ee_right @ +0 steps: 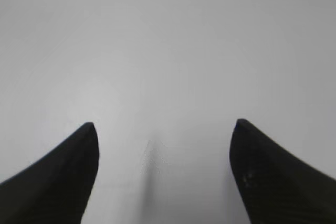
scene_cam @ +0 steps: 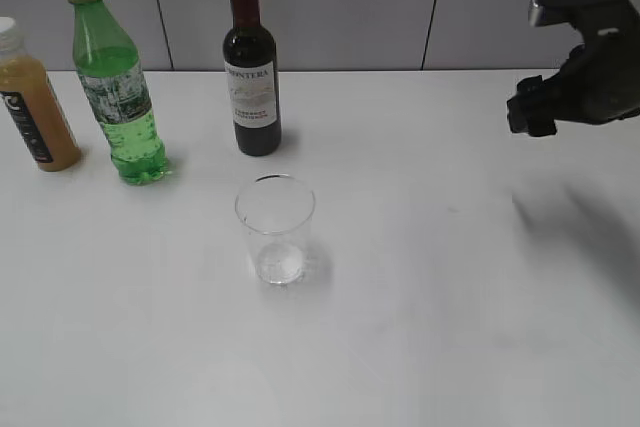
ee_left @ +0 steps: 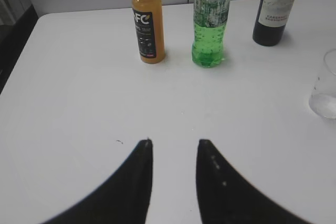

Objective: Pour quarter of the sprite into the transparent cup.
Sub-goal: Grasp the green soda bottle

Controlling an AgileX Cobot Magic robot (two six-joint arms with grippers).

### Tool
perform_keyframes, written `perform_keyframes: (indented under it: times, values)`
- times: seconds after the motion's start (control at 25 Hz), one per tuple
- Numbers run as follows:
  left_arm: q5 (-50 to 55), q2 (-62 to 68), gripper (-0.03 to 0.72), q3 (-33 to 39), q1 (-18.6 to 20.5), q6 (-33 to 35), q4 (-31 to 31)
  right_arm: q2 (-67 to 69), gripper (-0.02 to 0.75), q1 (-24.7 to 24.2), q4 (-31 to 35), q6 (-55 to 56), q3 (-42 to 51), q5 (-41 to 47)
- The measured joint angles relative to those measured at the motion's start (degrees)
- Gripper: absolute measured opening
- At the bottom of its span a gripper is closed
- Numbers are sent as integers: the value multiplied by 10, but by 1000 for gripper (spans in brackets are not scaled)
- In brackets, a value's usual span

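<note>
Left tool [ee_left: 174,142]: fingers a narrow gap apart, nothing between them; only the dark tips show, above the bare white surface [ee_left: 79,87]; out of the exterior view.
Right tool [ee_right: 164,124]: fingers spread wide, empty; in the exterior view only a dark, blurred body shows at the right edge, partly cut off.
Transparent cup [scene_cam: 275,230]: upright near the surface's middle, standing alone; cropped by the right edge in the left wrist view; whether it holds liquid is unclear.
Sprite [scene_cam: 117,89]: upright toward the back left, well apart from both tools; its top is cut off in the left wrist view.
Juice bottle [scene_cam: 35,107]: just left of the sprite, partly cropped.
Wine bottle [scene_cam: 251,67]: upright behind the cup.
</note>
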Motion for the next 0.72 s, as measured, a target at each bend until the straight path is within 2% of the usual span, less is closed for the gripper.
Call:
perform_keyframes:
  times: [0.24,0.44,0.72]
  values:
    - [0,0,228,0,0,0,0,-1,596,-5,8,0,-142,266]
    - [0,0,228,0,0,0,0,-4,613,-42,48,-7,-210,398]
    - [0,0,228,0,0,0,0,-42,616,-57,74,-33,-217,544]
